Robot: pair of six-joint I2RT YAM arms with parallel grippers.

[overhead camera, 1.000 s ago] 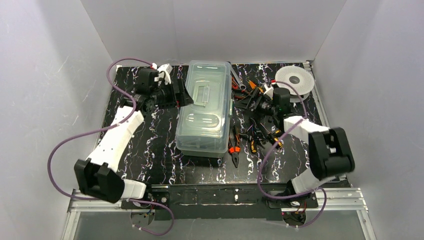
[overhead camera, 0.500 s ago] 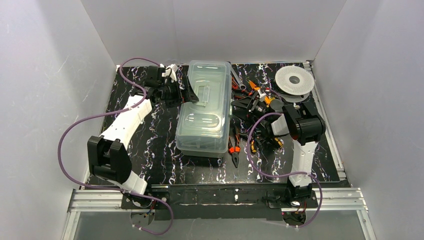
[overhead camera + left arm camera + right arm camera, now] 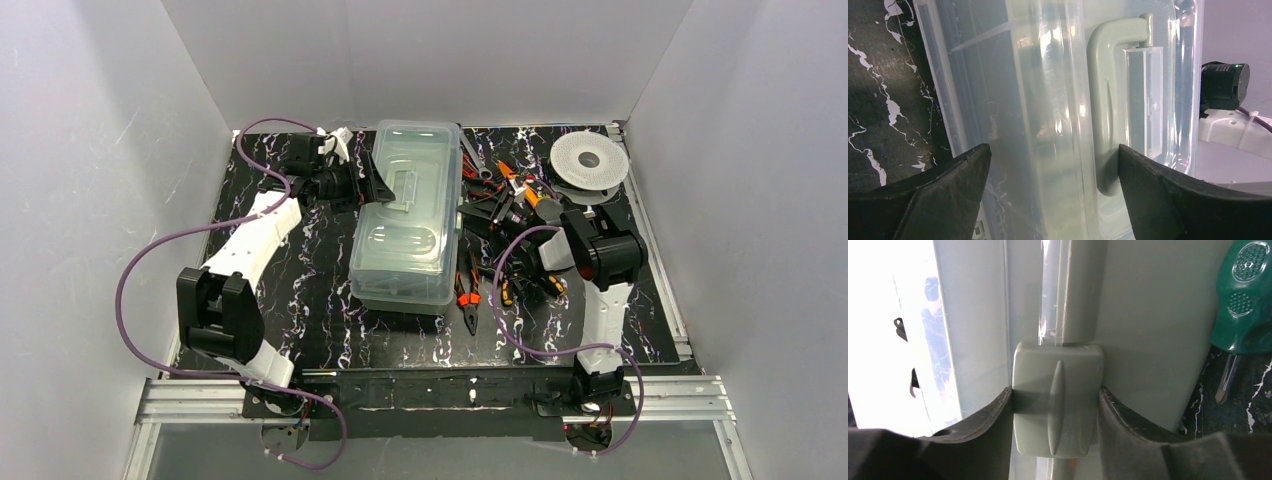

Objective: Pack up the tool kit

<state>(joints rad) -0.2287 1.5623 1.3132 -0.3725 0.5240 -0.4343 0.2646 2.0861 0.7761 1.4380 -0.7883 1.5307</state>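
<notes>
The clear plastic toolbox (image 3: pixel 408 215) stands mid-table with its lid down. My left gripper (image 3: pixel 380 188) is open at the box's far left side. In the left wrist view its jaws (image 3: pixel 1054 150) straddle the lid's edge, and one finger is next to the grey carry handle (image 3: pixel 1105 100). My right gripper (image 3: pixel 470 212) is at the box's right side. In the right wrist view it (image 3: pixel 1054 390) is shut on the grey latch (image 3: pixel 1057 405). Loose tools (image 3: pixel 505 270) lie to the right of the box.
Orange-handled pliers (image 3: pixel 466 292) lie by the box's right front corner. A green screwdriver (image 3: pixel 1243 305) lies next to the latch. A white spool (image 3: pixel 588 160) sits at the back right. White walls enclose the table.
My right arm has folded in and its gripper has moved left to the box's right side. My left gripper has moved slightly right and down at the lid's edge. The box has shifted slightly.
</notes>
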